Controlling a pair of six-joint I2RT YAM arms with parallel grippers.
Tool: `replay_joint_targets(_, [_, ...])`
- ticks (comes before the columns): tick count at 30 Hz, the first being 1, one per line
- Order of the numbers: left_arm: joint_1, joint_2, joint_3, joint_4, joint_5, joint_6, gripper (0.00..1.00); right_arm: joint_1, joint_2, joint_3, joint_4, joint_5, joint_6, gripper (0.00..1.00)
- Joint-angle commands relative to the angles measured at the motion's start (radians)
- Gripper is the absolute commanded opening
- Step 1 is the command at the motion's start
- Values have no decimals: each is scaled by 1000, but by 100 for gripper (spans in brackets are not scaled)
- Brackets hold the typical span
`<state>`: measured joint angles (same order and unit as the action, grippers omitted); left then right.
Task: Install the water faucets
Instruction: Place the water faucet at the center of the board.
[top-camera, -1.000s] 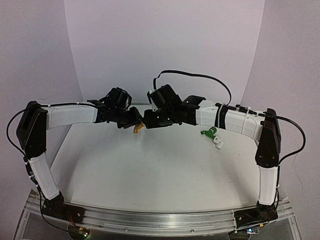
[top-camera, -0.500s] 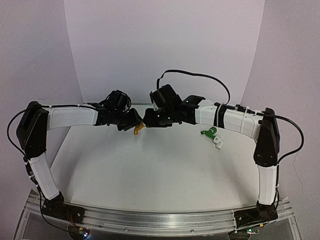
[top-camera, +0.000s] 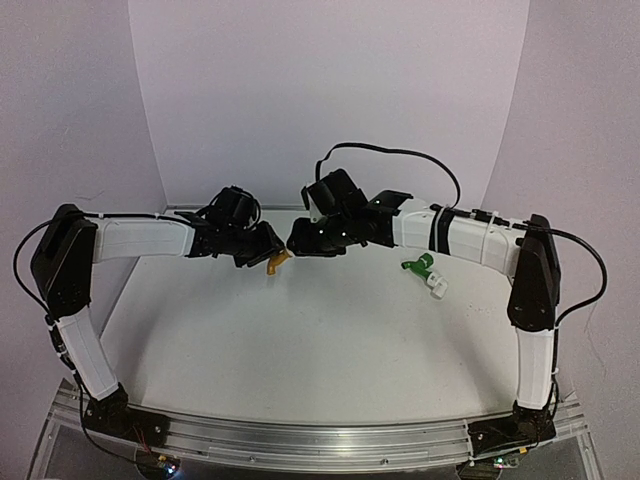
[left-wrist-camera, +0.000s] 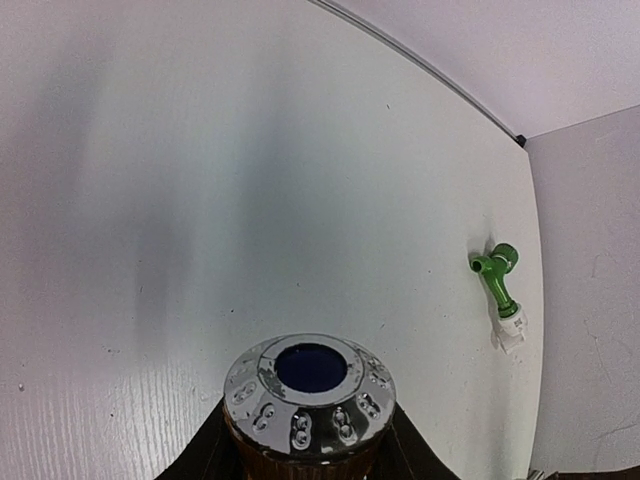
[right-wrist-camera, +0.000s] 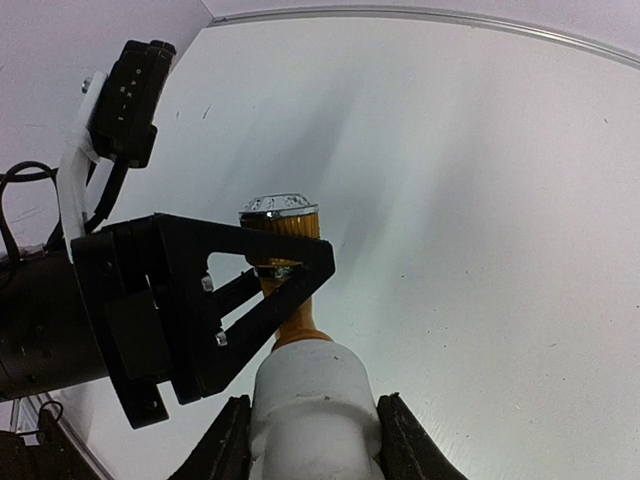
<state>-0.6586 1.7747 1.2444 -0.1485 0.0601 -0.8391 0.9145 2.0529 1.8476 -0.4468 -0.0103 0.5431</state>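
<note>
Two-arm hold – left gripper (top-camera: 267, 252) clamped orange faucet (top-camera: 278, 262) | right gripper (top-camera: 296, 240) closed on white fitting (right-wrist-camera: 315, 400), faucet's axis ran straight out from it | green faucet (top-camera: 420, 265) lay on desk (top-camera: 300, 340) – nearer right arm (top-camera: 470, 240)

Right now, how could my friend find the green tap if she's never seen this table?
Look at the white table and find the right arm. Close by its white forearm the green tap lies flat on the table, a white piece on its end. The orange tap is held up in the air in the middle instead.
</note>
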Motion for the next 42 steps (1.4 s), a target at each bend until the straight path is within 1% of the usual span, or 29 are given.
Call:
replay_joint_targets(1, [-44,-133,15,190,154,-40,0,-17,0,-38,58,-39,23,20])
replay_joint_targets(7, [-40,-132,9,190,145,-44,0,-17,5,-40,57,-72,15,38])
replay_joint_targets(15, [-23,-124,-9,191,161,-78,0,-18,-7,-46,56,-84,12,41])
replay_joint_targets(17, [-22,-125,-10,192,164,-75,0,-18,-8,-47,56,-87,9,41])
replay_joint_targets(19, [-23,-128,-10,194,167,-72,0,-17,-9,-49,56,-89,8,39])
replay_joint_targets(21, [-23,-129,-16,199,168,-71,0,-18,-13,-51,58,-83,1,32])
replay_joint_targets(24, [-22,-129,-24,200,159,-69,0,-22,-25,-58,60,-65,-16,12])
replay_joint_targets(25, [-20,-127,-29,199,155,-67,0,-26,-33,-65,61,-57,-25,6])
replay_joint_targets(26, [-16,-122,-33,195,157,-67,0,-33,-48,-75,63,-50,-33,4])
replay_joint_targets(29, [-6,-110,-50,145,136,-63,0,-57,-94,-129,98,-71,-78,2])
replay_joint_targets(32, [-8,-54,-6,6,94,-49,0,-71,-144,-183,111,-55,-144,2])
replay_joint_targets(35, [-11,0,38,-143,45,-87,0,-88,-187,-239,111,4,-211,2])
replay_joint_targets(37, [-12,32,66,-230,17,-110,0,-102,-222,-292,118,10,-241,1])
replay_joint_targets(39, [-14,31,66,-254,22,-120,0,-118,-253,-345,170,-33,-258,0])
replay_joint_targets(40, [-16,19,56,-241,28,-119,0,-125,-266,-373,202,-81,-260,0])
replay_joint_targets(42, [-19,-13,20,-164,63,-87,0,-136,-283,-418,259,-176,-248,0])
